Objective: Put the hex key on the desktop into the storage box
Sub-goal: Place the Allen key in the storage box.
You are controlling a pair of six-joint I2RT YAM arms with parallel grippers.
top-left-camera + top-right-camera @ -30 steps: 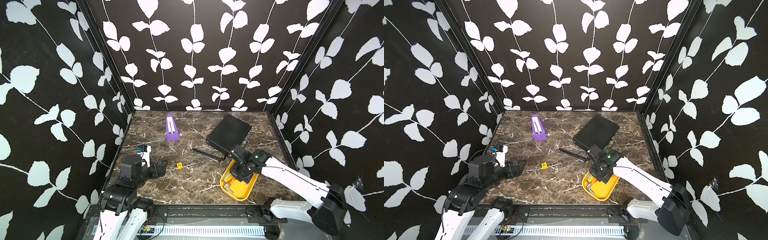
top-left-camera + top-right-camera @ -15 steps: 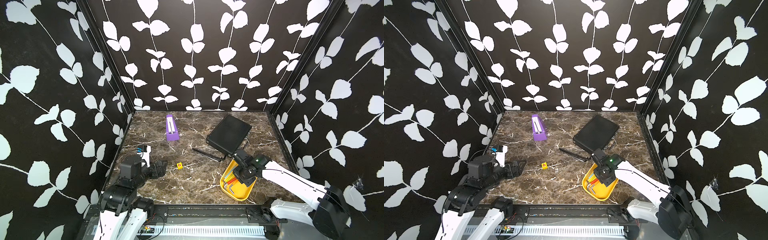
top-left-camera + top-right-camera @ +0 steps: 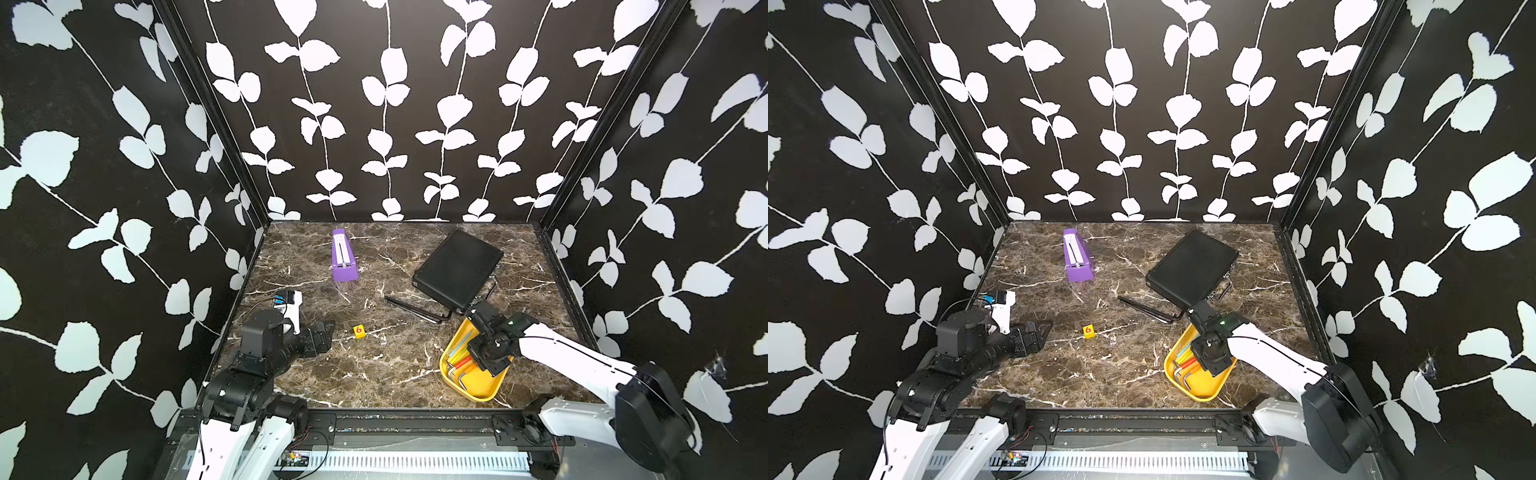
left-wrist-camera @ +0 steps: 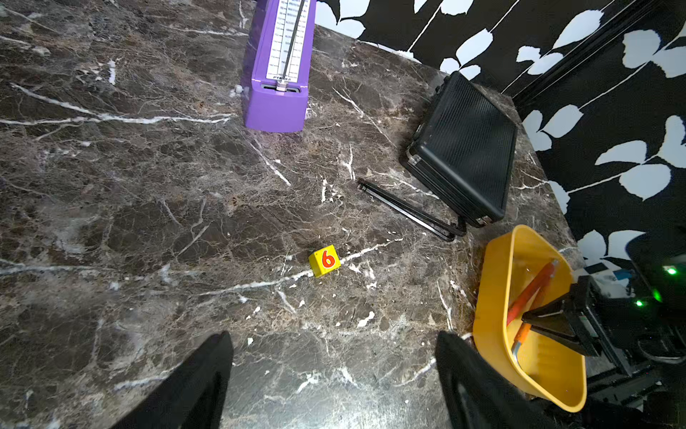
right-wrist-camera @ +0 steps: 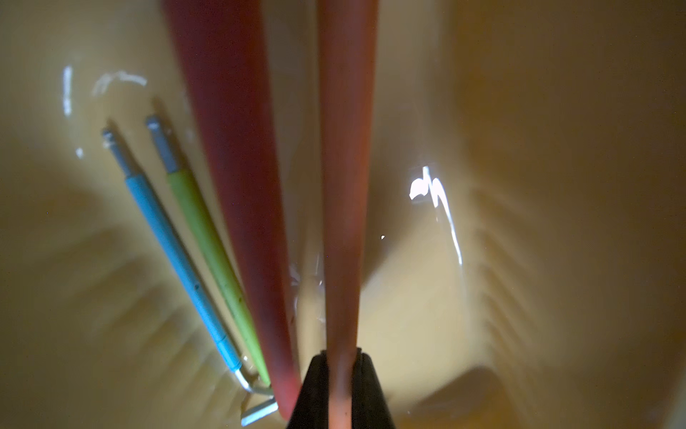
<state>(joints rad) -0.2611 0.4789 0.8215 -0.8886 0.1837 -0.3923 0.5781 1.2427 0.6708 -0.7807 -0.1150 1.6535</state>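
Note:
My right gripper is shut on an orange-sleeved hex key and hangs low inside the yellow storage box, just above its floor. Blue, green and red hex keys lie in the box beside it. From the left wrist view the same gripper sits within the box rim. A long black folded stand lies on the desktop in front of the black case. My left gripper hovers open and holds nothing over the front left of the desktop.
A black ribbed case lies at the back right, close to the box. A purple metronome stands at the back. A small yellow cube marked 6 sits mid-desktop. Patterned walls close in three sides.
My right gripper has sunk a little lower and nearer the front inside the storage box, still shut on the orange hex key. The left arm has not moved.

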